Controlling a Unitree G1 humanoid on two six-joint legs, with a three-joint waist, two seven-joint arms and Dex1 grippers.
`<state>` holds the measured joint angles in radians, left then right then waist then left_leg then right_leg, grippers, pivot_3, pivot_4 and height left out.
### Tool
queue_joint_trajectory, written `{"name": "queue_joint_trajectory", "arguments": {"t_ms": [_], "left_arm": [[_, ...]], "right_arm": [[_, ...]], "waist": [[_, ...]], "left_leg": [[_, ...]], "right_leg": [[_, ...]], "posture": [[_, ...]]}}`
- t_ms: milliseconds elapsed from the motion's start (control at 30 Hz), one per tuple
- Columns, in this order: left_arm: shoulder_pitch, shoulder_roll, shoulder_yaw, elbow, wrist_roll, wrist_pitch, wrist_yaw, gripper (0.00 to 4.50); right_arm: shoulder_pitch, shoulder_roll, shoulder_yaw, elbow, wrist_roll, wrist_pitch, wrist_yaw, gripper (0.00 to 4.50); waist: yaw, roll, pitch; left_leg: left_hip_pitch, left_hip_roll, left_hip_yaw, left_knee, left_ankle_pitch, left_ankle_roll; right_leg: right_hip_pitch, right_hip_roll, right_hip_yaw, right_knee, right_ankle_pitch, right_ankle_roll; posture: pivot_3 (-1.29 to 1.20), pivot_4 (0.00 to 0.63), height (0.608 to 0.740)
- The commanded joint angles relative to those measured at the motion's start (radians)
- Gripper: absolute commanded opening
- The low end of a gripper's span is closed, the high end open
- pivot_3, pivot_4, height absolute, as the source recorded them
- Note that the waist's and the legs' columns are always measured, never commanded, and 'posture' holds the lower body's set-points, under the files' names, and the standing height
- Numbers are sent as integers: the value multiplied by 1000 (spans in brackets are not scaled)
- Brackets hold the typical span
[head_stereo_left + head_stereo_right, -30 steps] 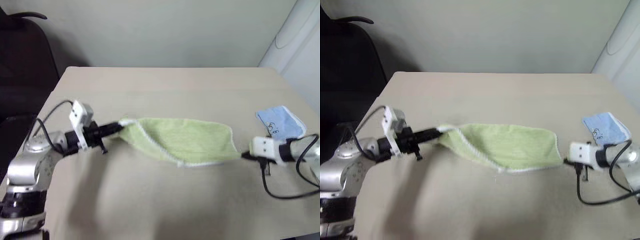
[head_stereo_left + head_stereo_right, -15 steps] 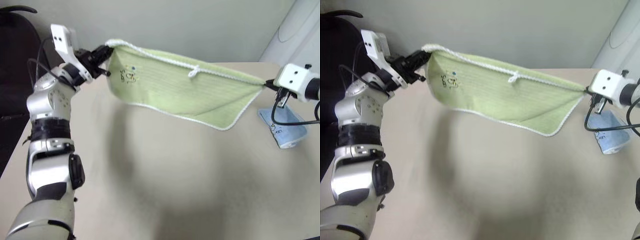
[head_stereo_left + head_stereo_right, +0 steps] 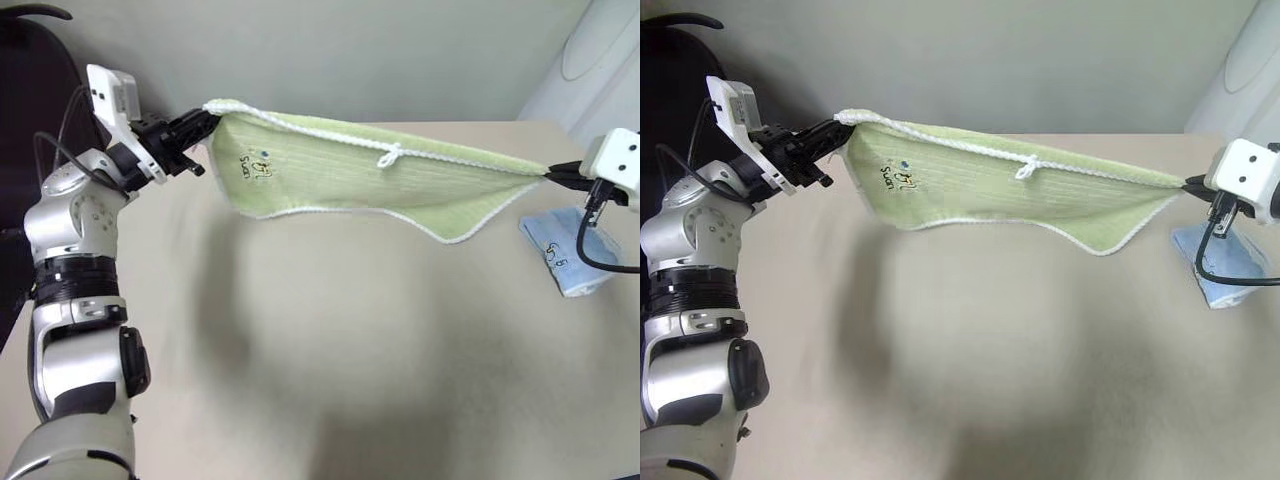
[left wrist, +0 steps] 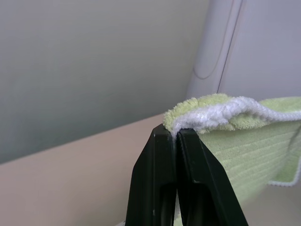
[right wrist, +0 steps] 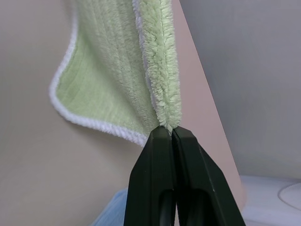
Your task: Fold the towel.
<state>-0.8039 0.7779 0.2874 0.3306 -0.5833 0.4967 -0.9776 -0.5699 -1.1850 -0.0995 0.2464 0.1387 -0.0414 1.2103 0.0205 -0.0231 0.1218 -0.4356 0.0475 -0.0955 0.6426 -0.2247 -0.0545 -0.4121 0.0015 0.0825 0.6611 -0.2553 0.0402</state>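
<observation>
You have the towel (image 3: 380,185) off the tabletop (image 3: 330,330), stretched in the air between both arms. Your left tool (image 3: 207,122) is clamped on the towel's left top corner, your right tool (image 3: 553,173) on its right top corner, fingers (image 5: 157,155) pressed together on the cloth. The white loop (image 3: 389,153) sits on the top edge, the handwritten tag (image 3: 256,166) near the left end. A light blue cloth (image 3: 567,255) lies on the tabletop under the right arm.
</observation>
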Motion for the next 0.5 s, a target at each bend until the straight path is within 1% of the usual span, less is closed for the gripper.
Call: {"name": "queue_joint_trajectory", "arguments": {"t_ms": [33, 100, 133, 200, 233, 267, 300, 367, 400, 467, 500], "left_arm": [[245, 113, 87, -214, -124, 175, -134, 0], [279, 125, 98, -253, -153, 196, -122, 0], [287, 128, 102, -264, -162, 203, -117, 0], [295, 130, 106, -275, -172, 213, -110, 0], [297, 131, 108, -279, -175, 216, -107, 0], [299, 131, 109, -282, -178, 218, -104, 0], [301, 132, 109, -285, -180, 219, -101, 0], [303, 132, 110, -288, -184, 220, -98, 0], [364, 138, 113, -316, -170, 206, -112, 0], [445, 127, 92, -350, -147, 195, -109, 0], [445, 111, 79, -341, -126, 170, -87, 0]], "right_arm": [[286, -66, -116, -246, 197, 221, 194, 23], [345, -77, -156, -300, 223, 260, 184, 23], [363, -80, -170, -318, 230, 275, 180, 23], [380, -81, -186, -340, 236, 297, 176, 23], [384, -81, -191, -347, 236, 304, 175, 23], [388, -81, -195, -353, 237, 310, 174, 23], [391, -80, -199, -357, 237, 315, 173, 23], [394, -80, -204, -363, 238, 320, 172, 23], [430, -67, -190, -383, 233, 315, 177, 23], [396, -32, -121, -352, 205, 299, 152, 23], [349, -16, -88, -317, 175, 283, 126, 23]], "waist": [[-5, -1, -2], [-6, -2, 1], [-6, -1, 4], [-2, -1, 4], [0, -1, 4], [1, -1, 4], [1, -1, 4], [1, -1, 4], [0, -1, 4], [-3, -2, 3], [-5, -1, 3]], "left_leg": [[2, 0, 1, 1, -1, -1], [9, 0, 4, 4, -7, -5], [8, -1, 3, 6, -7, -6], [7, 1, 1, 9, -4, -6], [10, 2, 0, 10, -4, -3], [15, 2, -1, 9, -8, 6], [20, 2, -1, 9, -9, 7], [25, 2, -1, 7, -9, 7], [25, 2, -1, 7, -8, 7], [28, 2, 0, 6, -6, 7], [31, 1, 0, 5, -6, 7]], "right_leg": [[3, 1, 0, 1, -2, -1], [9, 3, 2, 1, -8, -1], [9, 5, 2, 3, -9, 1], [9, 9, 4, 3, -3, 1], [12, 9, 4, 3, -2, 0], [16, 9, 4, 3, -1, -1], [22, 10, 4, 3, -2, -2], [25, 10, 4, 3, -5, -10], [26, 10, 4, 3, -4, -12], [27, 10, 5, 3, -3, -13], [29, 11, 5, 3, -3, -13]], "posture": [[0, 150, 740], [0, 150, 740], [0, 150, 740], [0, 150, 740], [0, 150, 740], [0, 150, 740], [0, 150, 740], [0, 150, 740], [0, 150, 740], [0, 150, 740], [0, 150, 740]]}}
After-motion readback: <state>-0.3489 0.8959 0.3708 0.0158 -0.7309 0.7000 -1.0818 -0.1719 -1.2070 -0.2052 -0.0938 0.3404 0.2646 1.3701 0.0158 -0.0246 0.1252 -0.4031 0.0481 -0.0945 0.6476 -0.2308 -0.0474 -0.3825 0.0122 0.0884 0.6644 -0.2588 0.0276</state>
